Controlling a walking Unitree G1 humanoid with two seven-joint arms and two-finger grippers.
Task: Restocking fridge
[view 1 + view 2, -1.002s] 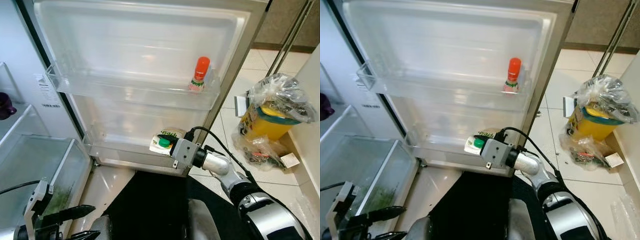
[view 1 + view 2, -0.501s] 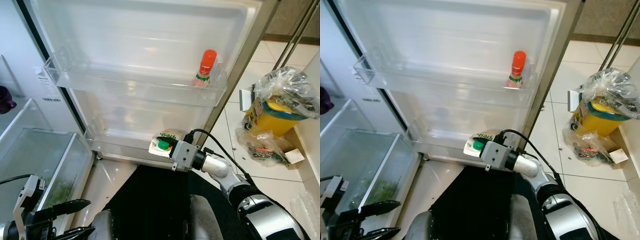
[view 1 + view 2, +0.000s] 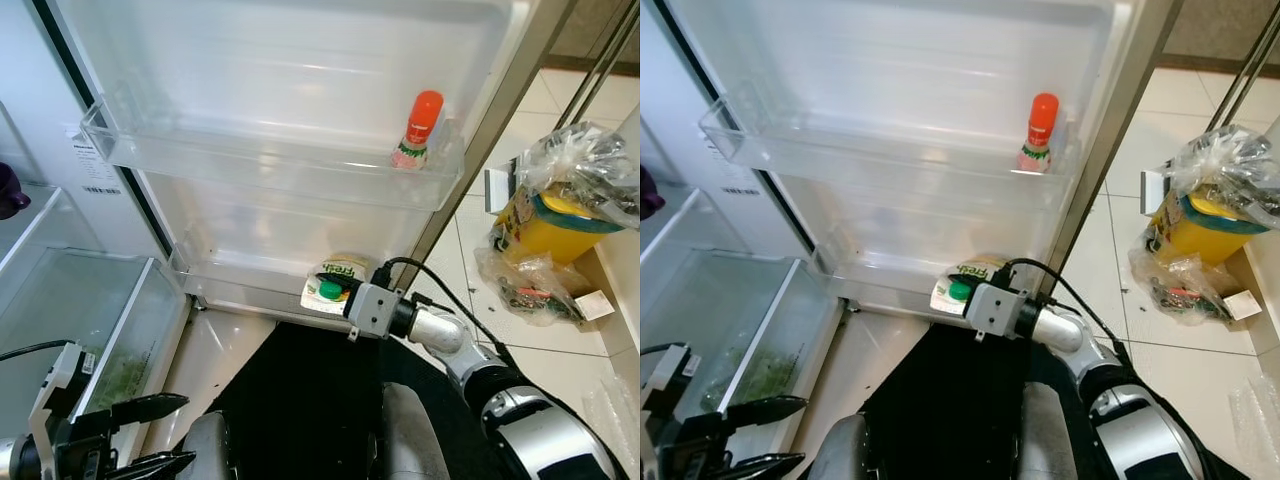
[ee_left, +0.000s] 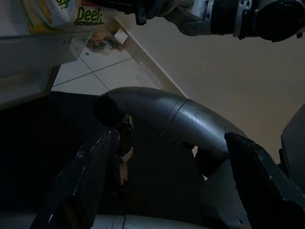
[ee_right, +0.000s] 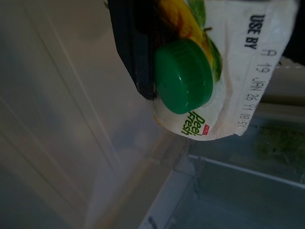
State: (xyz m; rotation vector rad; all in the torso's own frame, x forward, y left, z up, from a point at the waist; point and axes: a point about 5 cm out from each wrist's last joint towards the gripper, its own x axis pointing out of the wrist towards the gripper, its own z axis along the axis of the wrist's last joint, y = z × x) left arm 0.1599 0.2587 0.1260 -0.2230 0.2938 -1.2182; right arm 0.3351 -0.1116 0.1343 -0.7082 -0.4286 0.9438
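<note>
Juice carton (image 3: 338,281) with a green cap (image 5: 183,76) sits in the bottom shelf (image 3: 240,283) of the open fridge door, and the right claw (image 3: 335,285) is clenched on it. One shelf up stands a red-topped bottle (image 3: 420,130). Down low, the left claw (image 3: 150,435) hangs with its fingers apart.
</note>
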